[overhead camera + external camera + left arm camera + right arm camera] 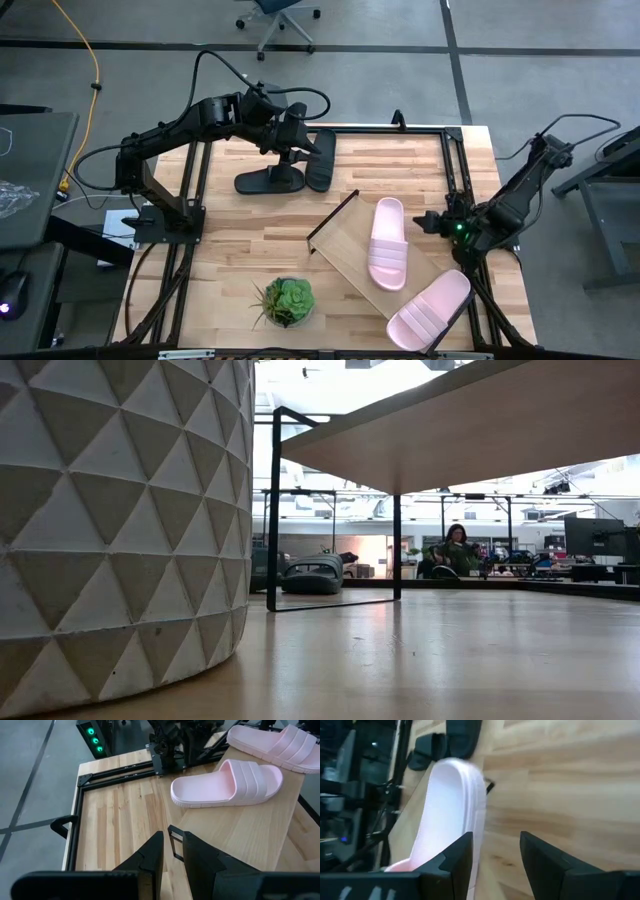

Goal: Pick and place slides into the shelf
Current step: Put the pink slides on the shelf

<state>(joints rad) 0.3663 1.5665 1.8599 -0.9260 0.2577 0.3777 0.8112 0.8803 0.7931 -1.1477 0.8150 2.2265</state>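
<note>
In the high view's upper centre the left pincer, narrowly parted and empty, is poised over the two black slides, while the partly open right pincer is moving beside the shelf.

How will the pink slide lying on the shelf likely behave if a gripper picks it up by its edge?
The pink slide looks like thick molded foam, so it is probably light and only slightly bendy. It lies flat on the shelf, so it is unlikely to roll. Its smooth sole edge may slip in a narrow pinch.
</note>
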